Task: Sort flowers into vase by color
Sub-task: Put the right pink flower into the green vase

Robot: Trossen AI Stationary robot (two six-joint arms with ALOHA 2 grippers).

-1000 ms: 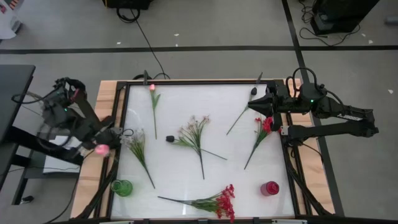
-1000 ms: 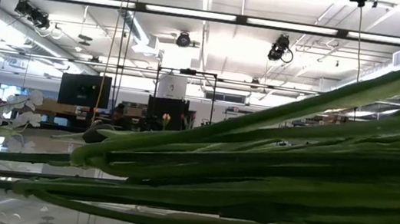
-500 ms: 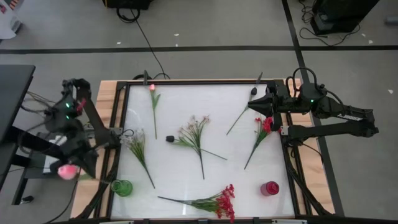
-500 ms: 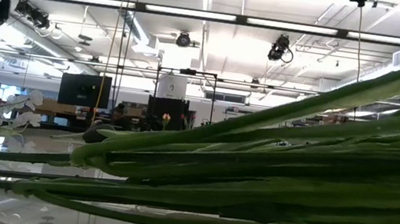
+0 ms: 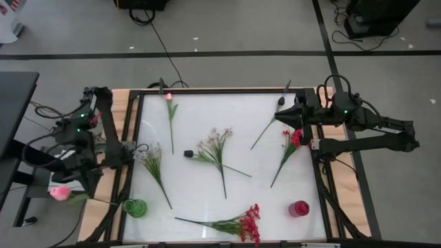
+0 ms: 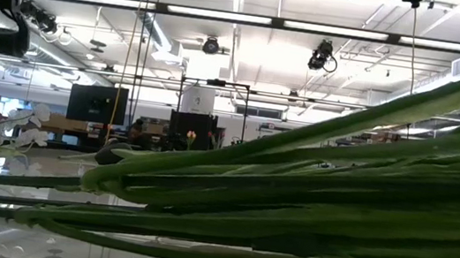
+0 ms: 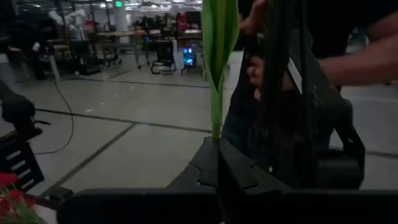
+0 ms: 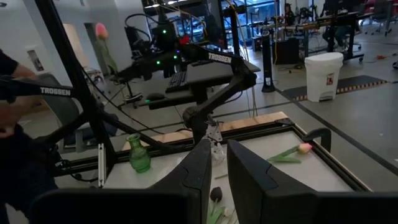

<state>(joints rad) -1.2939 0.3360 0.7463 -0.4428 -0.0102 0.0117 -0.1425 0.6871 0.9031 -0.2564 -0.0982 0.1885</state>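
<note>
High view first: my left gripper (image 5: 74, 193) is swung out past the table's left edge, clamped on a pink rosebud stem (image 5: 60, 193), bud pointing away from the table, just left of the green vase (image 5: 136, 208). Left wrist view shows the green stem (image 7: 216, 93) rising straight up from between my closed fingers (image 7: 205, 169); a person's hand (image 7: 254, 18) sits behind it. Only readable writing: "TROSSEN" on an arm link (image 8: 55, 91) in the right wrist view. My right gripper (image 5: 284, 116) hovers at the table's far right corner area, fingers a little apart, nothing between them that I can see. On the white table (image 5: 200, 110): second pink rosebud (image 5: 168, 97) far left, white sprig (image 5: 215, 146) centre, red spray (image 5: 292, 140) just beside the right gripper, another red spray (image 5: 244, 223) near edge, leafy stem (image 5: 151, 162), red vase (image 5: 299, 208).
</note>
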